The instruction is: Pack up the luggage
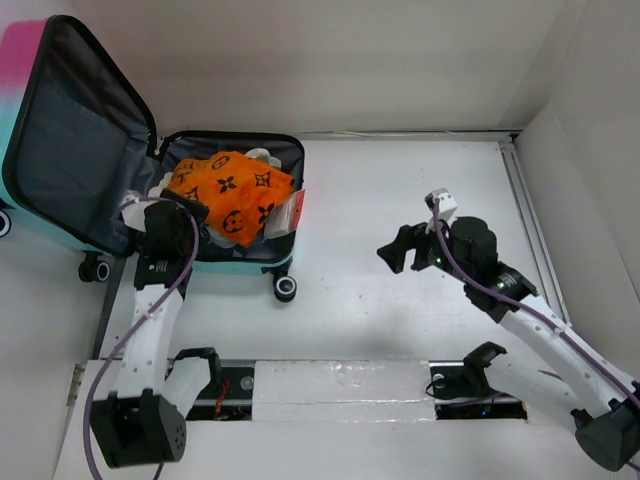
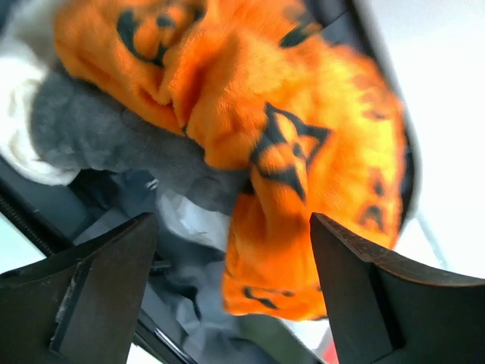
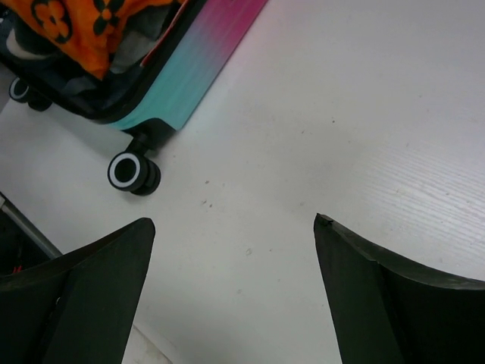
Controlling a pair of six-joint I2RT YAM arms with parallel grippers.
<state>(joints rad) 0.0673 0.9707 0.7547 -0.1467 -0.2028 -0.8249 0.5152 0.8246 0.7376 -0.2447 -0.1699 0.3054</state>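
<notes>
The luggage [image 1: 240, 262] lies open at the back left, its pink-to-teal lid [image 1: 75, 150] standing up with the dark grey lining showing. An orange cloth with black print [image 1: 235, 190] is heaped in the lower half on top of grey and white clothes [image 2: 98, 136]. My left gripper [image 1: 168, 222] hovers at the case's near-left corner. In the left wrist view its fingers [image 2: 98, 280] stand wide apart, open, with the orange cloth [image 2: 303, 121] lying loose between them. My right gripper [image 1: 405, 250] is open over bare table to the right. The luggage's teal shell [image 3: 197, 61] and a black wheel [image 3: 129, 171] show beyond it.
A clear packet with a red edge [image 1: 298, 208] pokes over the case's right rim. White walls enclose the table, with a rail [image 1: 520, 200] along the right side. A white strip [image 1: 340, 385] runs between the arm bases at the near edge.
</notes>
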